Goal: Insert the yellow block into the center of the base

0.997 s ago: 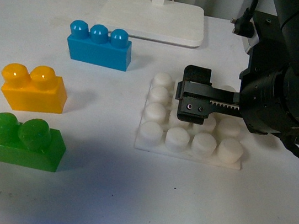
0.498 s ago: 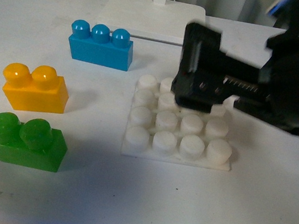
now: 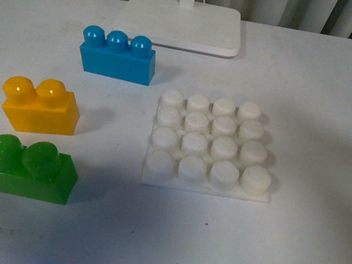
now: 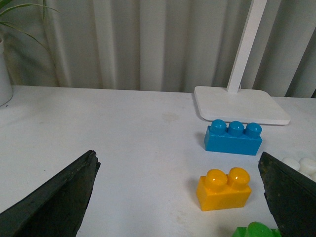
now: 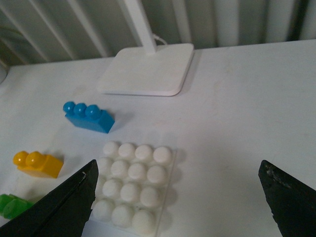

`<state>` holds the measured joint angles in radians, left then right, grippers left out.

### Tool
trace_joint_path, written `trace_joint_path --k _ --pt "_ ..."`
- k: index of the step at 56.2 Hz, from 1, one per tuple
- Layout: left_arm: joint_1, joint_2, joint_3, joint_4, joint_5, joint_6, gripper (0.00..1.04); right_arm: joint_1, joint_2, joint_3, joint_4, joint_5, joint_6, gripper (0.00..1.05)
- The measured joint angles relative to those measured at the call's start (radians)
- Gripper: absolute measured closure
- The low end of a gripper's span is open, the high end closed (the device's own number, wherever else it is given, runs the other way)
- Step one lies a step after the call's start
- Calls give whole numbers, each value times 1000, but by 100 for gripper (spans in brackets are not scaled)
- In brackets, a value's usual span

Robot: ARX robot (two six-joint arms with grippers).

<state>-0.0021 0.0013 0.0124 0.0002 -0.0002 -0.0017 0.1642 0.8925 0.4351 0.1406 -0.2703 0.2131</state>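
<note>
Yellow block (image 3: 38, 107) on desk (image 3: 338, 96), left of the base (image 3: 210, 143) (clear of it), our left fingers (image 4: 54, 200) and right fingers (image 5: 64, 212) spread, grasping nothing

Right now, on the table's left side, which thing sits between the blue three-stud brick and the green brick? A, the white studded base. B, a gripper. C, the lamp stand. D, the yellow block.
D: in the front view the yellow block stands alone in the gap, with the blue brick farther back and the green brick nearer the camera.
</note>
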Motion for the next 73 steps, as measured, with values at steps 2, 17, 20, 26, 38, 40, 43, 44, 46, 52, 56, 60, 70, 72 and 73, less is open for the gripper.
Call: trace_joint_path --k 2,17,20,26,38,40,43,44,46,52,56,60,70,72,73 --pt "0 0 0 0 0 0 6 -51 -47 -23 0 -37 10 9" --pt "0 0 0 0 0 0 6 -189 -256 -143 134 99 -16 20" --pt "0 0 0 0 0 0 6 -170 -278 -203 225 235 -114 33" --pt "0 0 0 0 0 0 6 -168 -347 -274 237 271 -187 61" --pt "0 0 0 0 0 0 6 -167 -434 -335 214 270 -206 103" --pt "0 0 0 0 0 0 6 -167 -449 -344 207 270 -208 104" --pt "0 0 0 0 0 0 6 -167 -467 -354 198 270 -209 104" --pt "0 0 0 0 0 0 6 -167 -475 -357 193 270 -209 104" --pt "0 0 0 0 0 0 6 -167 -490 -362 185 270 -209 104" --pt "0 0 0 0 0 0 6 -167 -536 -380 156 270 -209 104" --pt "0 0 0 0 0 0 6 -167 -563 -388 139 270 -209 104" --pt "0 0 0 0 0 0 6 -167 -588 -396 121 270 -209 104" --pt "0 0 0 0 0 0 6 -167 -641 -430 113 270 -209 104" --pt "0 0 0 0 0 0 6 -167 -649 -430 107 270 -209 104" --pt "0 0 0 0 0 0 6 -167 -654 -430 100 270 -209 104"
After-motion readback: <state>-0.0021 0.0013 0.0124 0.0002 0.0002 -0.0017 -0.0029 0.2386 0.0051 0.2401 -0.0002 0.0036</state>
